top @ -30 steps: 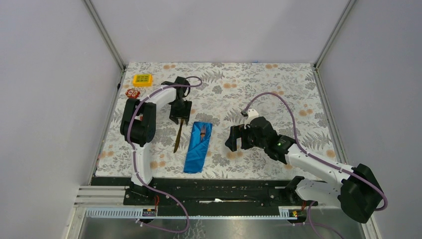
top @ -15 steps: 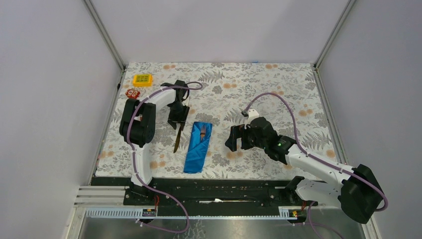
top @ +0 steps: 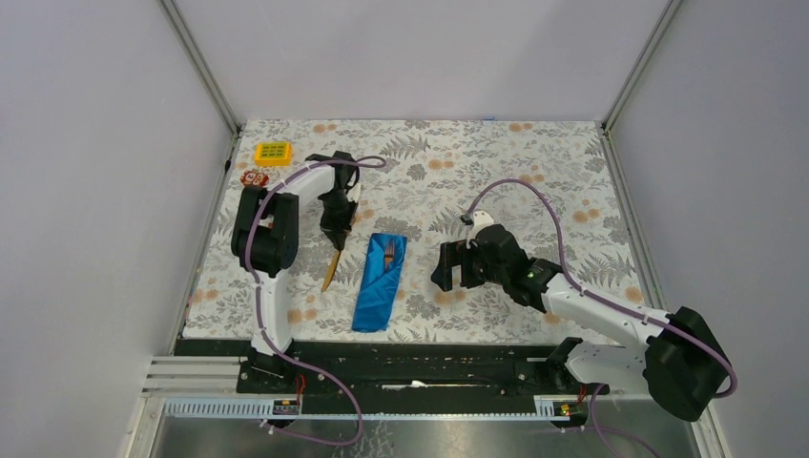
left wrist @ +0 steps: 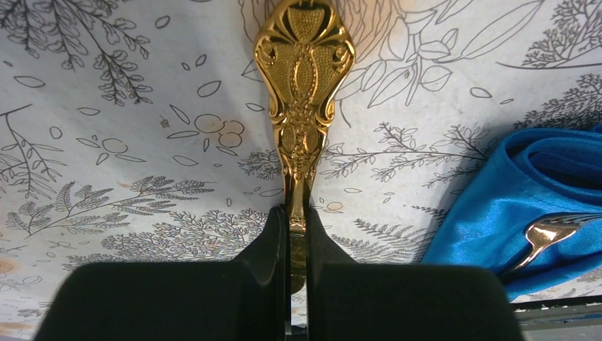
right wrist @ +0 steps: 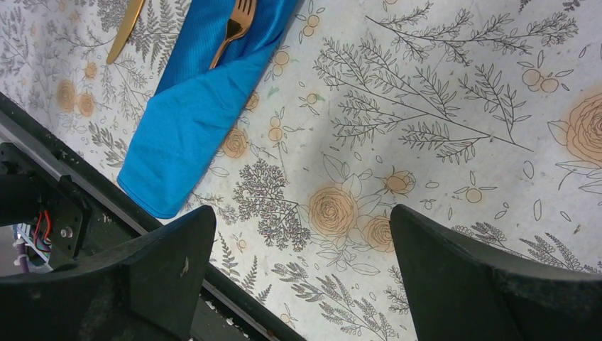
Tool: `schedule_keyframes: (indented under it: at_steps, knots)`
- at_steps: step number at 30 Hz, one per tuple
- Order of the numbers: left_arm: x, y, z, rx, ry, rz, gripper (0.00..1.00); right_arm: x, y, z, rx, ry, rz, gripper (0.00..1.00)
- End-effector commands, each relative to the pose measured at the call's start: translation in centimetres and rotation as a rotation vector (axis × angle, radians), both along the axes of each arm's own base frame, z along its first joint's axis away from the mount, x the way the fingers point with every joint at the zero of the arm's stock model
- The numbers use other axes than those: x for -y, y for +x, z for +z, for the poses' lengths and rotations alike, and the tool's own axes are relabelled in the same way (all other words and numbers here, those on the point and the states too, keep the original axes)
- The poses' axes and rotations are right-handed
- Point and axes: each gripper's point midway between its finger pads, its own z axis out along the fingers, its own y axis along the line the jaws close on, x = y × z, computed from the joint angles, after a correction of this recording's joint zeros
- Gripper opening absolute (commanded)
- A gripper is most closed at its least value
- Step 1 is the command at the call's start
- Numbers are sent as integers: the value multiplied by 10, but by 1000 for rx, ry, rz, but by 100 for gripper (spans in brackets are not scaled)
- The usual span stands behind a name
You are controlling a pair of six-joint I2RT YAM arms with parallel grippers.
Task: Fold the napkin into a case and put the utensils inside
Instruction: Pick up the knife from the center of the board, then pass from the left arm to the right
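The knife (top: 330, 271) is slanting just left of the case (top: 379, 286), which is holding the fork (top: 388, 254) in its far end near the middle of the counter (top: 515, 162). The left claw (top: 336, 239) is clamping together on the knife's middle, its arm rising from the near edge, elbowing out left and curling down over it. The right claw (top: 454, 267) is hovering right of the case with fingers wide apart, its arm stretching in low from the near right corner.
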Motion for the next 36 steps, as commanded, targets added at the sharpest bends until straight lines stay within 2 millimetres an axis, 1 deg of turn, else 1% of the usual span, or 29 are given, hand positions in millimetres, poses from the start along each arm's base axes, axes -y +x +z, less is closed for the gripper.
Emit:
schedule_keyframes:
  at_steps: [1, 3, 5, 7, 9, 13, 15, 18, 22, 24, 26, 29, 31, 32, 34, 36]
  knots:
    - [3, 2, 4, 60, -30, 2, 0, -8, 6, 9, 3, 40, 1, 100]
    - [6, 3, 20, 104, -56, 17, 0, -11, 6, 7, -14, 43, 6, 100]
    - [9, 5, 35, 148, -86, 33, 0, -20, 9, 7, -23, 65, 12, 100]
    - [10, 6, 46, 184, -101, 49, 0, -27, 12, 1, -55, 64, 14, 100]
    - [8, 5, 54, 209, -112, 61, 0, -31, 15, -9, -105, 36, 9, 100]
    - [6, 1, 65, 248, -138, 73, 0, -39, 21, -16, -138, 2, 25, 100]
    - [3, -3, 68, 254, -141, 81, 0, -45, 25, -11, -126, 16, 33, 100]
    - [5, -7, 77, 282, -177, 99, 0, -64, 32, 5, -87, 87, 77, 100]
    - [19, 0, 104, 351, -275, 145, 0, -97, 37, 22, -44, 195, 99, 100]
    - [31, 5, 121, 394, -359, 178, 0, -117, 39, 31, 12, 244, 92, 100]
    - [42, 12, 138, 443, -441, 227, 0, -138, 40, 45, 86, 310, 87, 100]
    - [54, 21, 157, 499, -552, 305, 0, -161, 39, 53, 163, 349, 91, 100]
    - [60, 24, 168, 524, -621, 347, 0, -168, 45, 51, 195, 334, 65, 100]
    - [63, 25, 170, 531, -647, 365, 0, -170, 48, 49, 204, 325, 58, 99]
    - [68, 25, 174, 533, -698, 393, 0, -167, 57, 43, 231, 292, 17, 95]
    - [72, 23, 175, 524, -739, 418, 0, -165, 64, 39, 257, 267, -13, 93]
